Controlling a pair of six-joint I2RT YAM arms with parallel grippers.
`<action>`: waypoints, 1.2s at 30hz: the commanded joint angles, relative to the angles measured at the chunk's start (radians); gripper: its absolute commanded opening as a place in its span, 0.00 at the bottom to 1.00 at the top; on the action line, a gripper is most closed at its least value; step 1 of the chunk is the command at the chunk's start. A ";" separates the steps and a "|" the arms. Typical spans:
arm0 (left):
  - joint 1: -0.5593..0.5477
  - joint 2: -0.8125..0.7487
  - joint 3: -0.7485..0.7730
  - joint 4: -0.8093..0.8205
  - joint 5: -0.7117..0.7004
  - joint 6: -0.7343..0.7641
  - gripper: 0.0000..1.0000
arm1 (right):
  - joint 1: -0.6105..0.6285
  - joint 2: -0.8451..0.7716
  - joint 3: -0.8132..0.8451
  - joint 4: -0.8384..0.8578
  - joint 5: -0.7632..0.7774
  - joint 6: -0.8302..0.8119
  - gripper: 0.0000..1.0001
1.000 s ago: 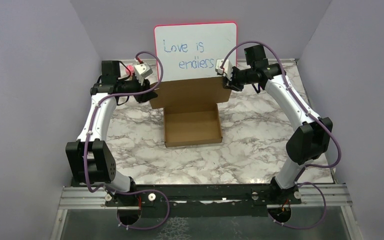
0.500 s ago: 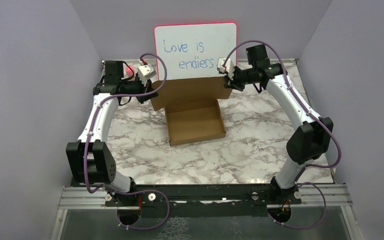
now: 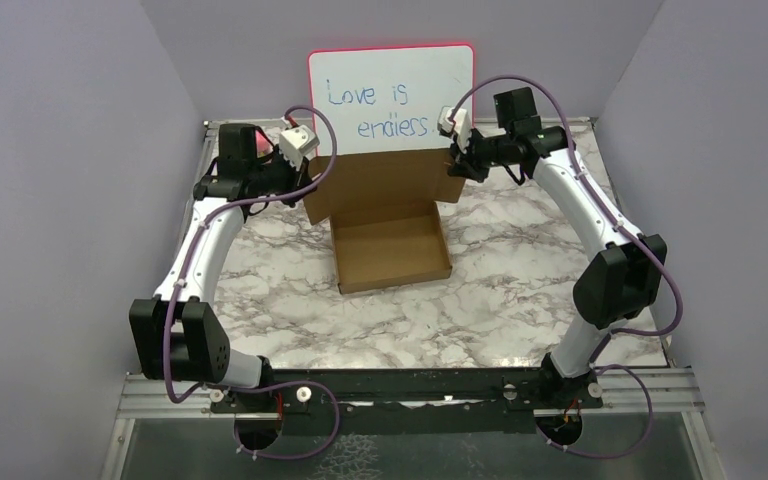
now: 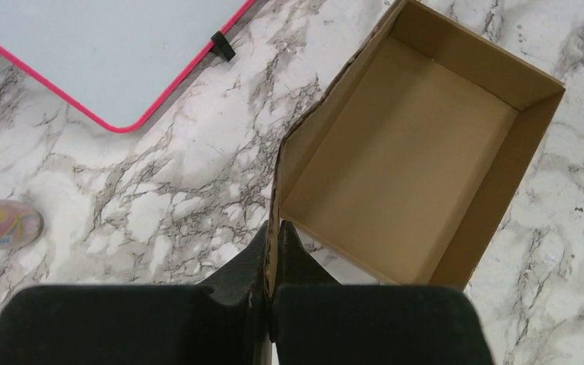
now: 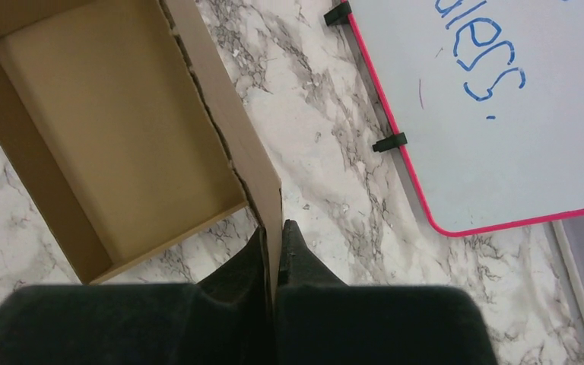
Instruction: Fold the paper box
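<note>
The paper box [image 3: 392, 250] is a shallow brown cardboard tray on the marble table, its lid flap [image 3: 385, 185] standing up at the far side. My left gripper [image 3: 310, 182] is shut on the lid's left edge; in the left wrist view the gripper [image 4: 274, 232] pinches the thin cardboard edge [image 4: 275, 198], with the tray [image 4: 395, 152] beyond. My right gripper [image 3: 457, 158] is shut on the lid's right edge; in the right wrist view the gripper [image 5: 272, 232] clamps the flap [image 5: 232, 129] beside the tray [image 5: 114, 129].
A red-framed whiteboard [image 3: 392, 100] with blue writing leans against the back wall just behind the lid; it also shows in the wrist views [image 4: 99, 46] [image 5: 494, 106]. Purple walls close in left and right. A coloured object [image 4: 0, 222] lies at the left.
Both grippers have closed on the lid and moved only slightly. The tray has slid and turned a little to the right since the earliest frame.
</note>
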 commanded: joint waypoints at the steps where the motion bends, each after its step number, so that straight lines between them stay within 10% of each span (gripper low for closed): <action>1: -0.026 -0.032 -0.031 0.083 -0.133 -0.175 0.00 | 0.027 -0.006 -0.008 0.112 -0.013 0.157 0.01; 17: -0.096 -0.043 -0.026 0.124 -0.376 -0.442 0.00 | 0.185 -0.049 -0.103 0.264 0.439 0.479 0.01; 36: -0.223 -0.142 -0.119 0.259 -0.633 -0.794 0.03 | 0.287 0.027 0.010 0.056 0.819 1.084 0.01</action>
